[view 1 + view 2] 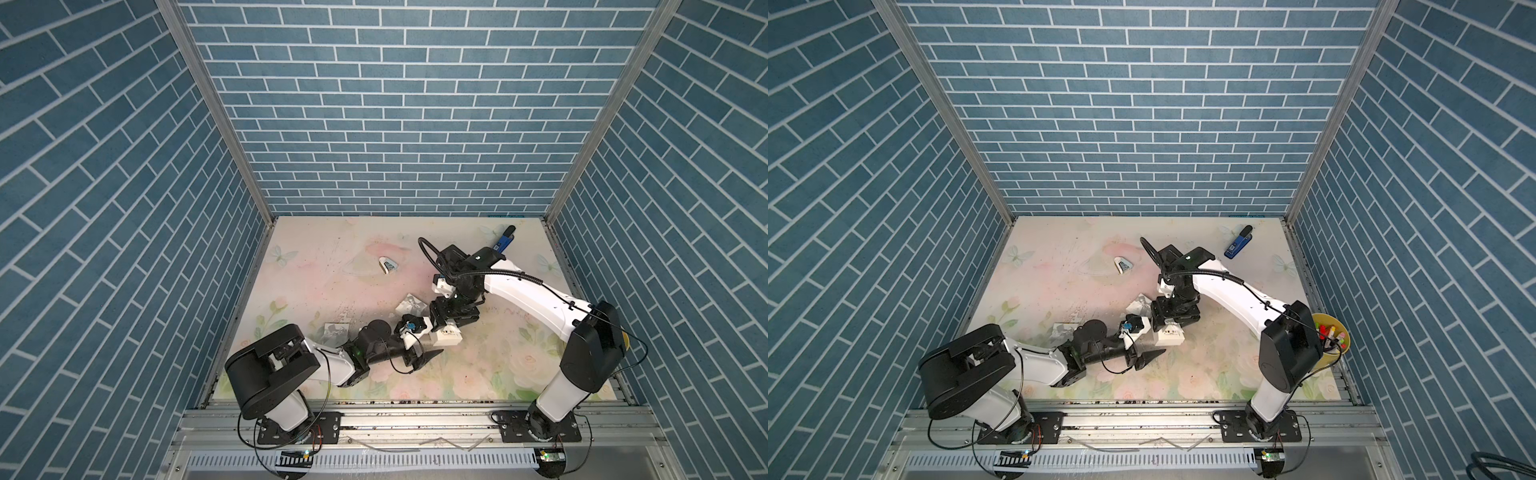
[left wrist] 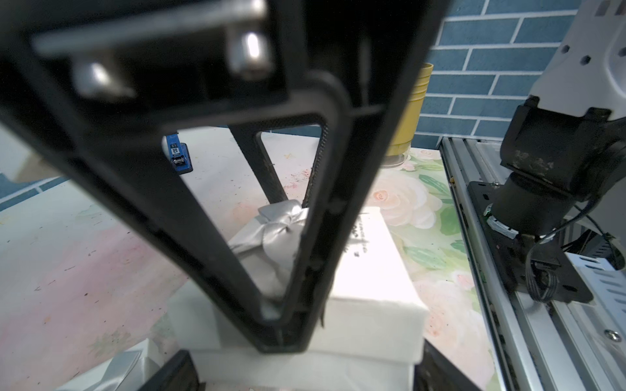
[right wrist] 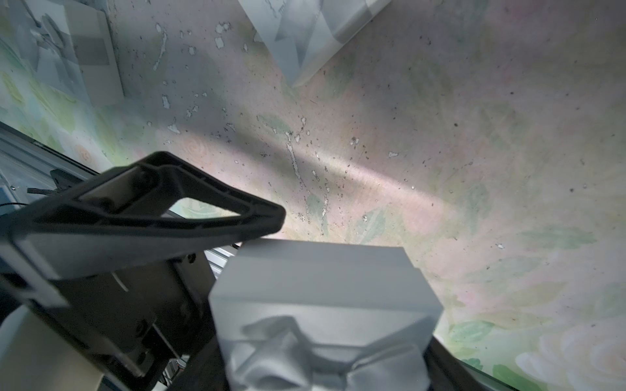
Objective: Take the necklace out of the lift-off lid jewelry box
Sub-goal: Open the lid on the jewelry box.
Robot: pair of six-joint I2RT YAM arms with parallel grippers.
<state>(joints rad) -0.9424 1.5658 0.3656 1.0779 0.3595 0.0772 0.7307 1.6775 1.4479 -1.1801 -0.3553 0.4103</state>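
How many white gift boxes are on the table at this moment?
3. The bowed box sits mid-table; the rear box lies just behind it; the flat box lies to its left, partly covered by the left arm. More may be hidden under the arms.

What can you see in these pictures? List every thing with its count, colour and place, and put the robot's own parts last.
jewelry box: one, white, lid on, silver bow on top, front-centre of the table.
patterned boxes: two, grey-white, one behind the jewelry box, the other to its left.
wedge-shaped object: one, white and blue, mid-table toward the back.
stapler: one, blue and black, back right corner.
cup: one, yellow, holding markers, right edge.
table: one, pastel floral.
left gripper: one, black, astride the jewelry box; grip unclear.
right gripper: one, black, over the lid; grip unclear.
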